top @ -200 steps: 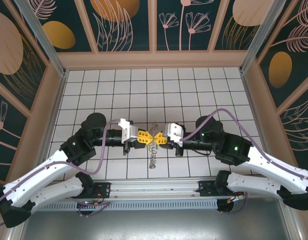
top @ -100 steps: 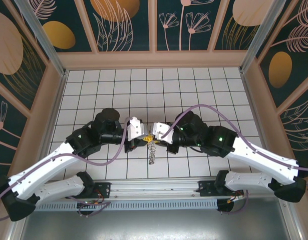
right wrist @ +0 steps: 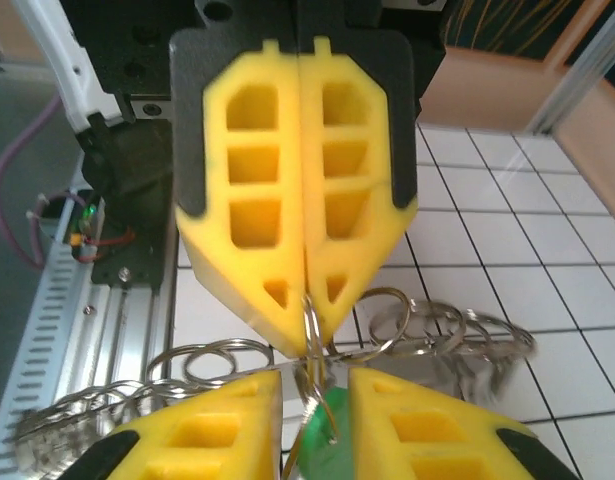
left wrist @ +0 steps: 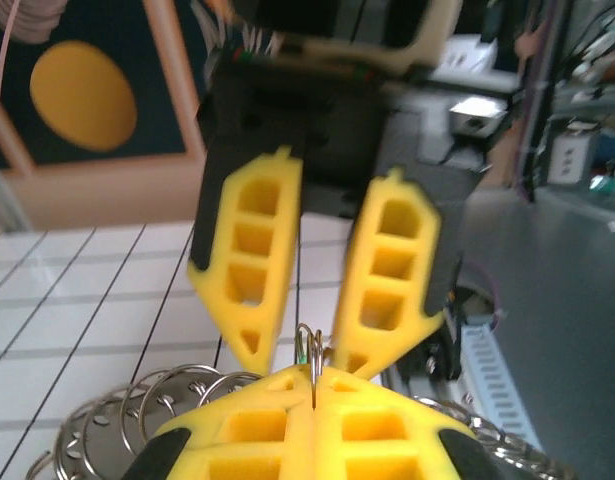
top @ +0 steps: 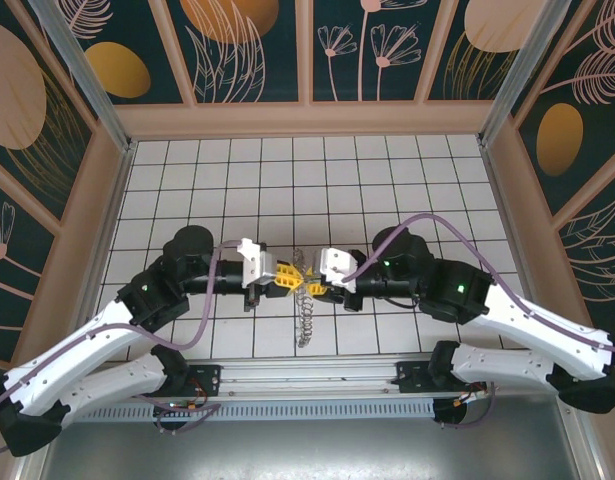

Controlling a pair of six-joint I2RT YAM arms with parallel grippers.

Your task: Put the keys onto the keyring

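**Grippers tip to tip, mid-frame**

Top view: left gripper (top: pixel 292 277) and right gripper (top: pixel 315 286) meet at centre, with the keyring (top: pixel 305 318) chain trailing toward the bottom of the frame. Right wrist view adds detail: left jaws clamped on a keyring loop, right jaws parted, green key (right wrist: pixel 322 440) in their gap at bottom centre.

Shiny silvery metal keyring (right wrist: pixel 311 330), smooth green plastic keys (right wrist: pixel 322 440)

Left pincer (right wrist: pixel 305 312) pinched shut — right pincer (left wrist: pixel 302 352) seemingly parted, tip-to-tip.
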